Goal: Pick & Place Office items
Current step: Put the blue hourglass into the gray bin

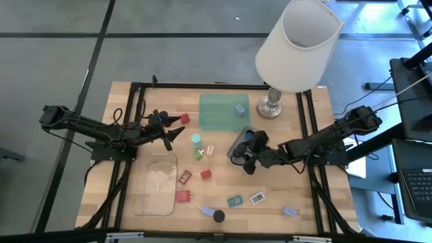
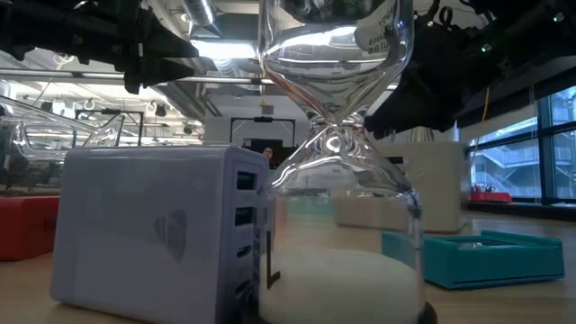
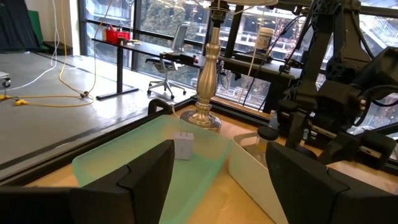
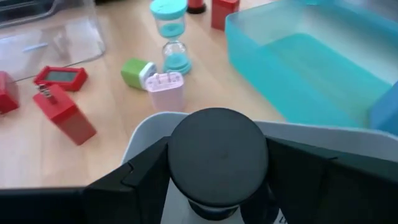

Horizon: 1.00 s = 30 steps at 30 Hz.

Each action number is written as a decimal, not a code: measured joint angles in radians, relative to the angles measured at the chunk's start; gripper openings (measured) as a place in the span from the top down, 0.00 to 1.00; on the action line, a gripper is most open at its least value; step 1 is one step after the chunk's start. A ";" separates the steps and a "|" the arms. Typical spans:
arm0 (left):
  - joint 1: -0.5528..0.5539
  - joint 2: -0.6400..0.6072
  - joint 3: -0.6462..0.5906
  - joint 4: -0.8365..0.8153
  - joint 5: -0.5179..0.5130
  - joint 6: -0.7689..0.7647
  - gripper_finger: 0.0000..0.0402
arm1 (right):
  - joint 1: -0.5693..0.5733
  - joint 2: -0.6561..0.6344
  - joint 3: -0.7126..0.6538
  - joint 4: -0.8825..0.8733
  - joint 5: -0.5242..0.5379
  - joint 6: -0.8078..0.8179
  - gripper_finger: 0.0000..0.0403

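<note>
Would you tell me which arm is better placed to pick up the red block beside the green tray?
Left. The left gripper is open and sits right beside the red block, while the right gripper is closed around a black cap over the grey tray, farther off.

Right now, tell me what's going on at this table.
The right gripper holds a black round cap between its fingers over the grey tray. The left gripper hangs open near the green tray, which has one pale blue-grey piece in it. Red blocks and cards lie scattered on the table.
</note>
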 joint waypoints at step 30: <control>0.000 0.000 0.000 -0.013 0.000 0.000 0.37 | 0.000 -0.045 0.232 -0.529 0.126 0.063 0.45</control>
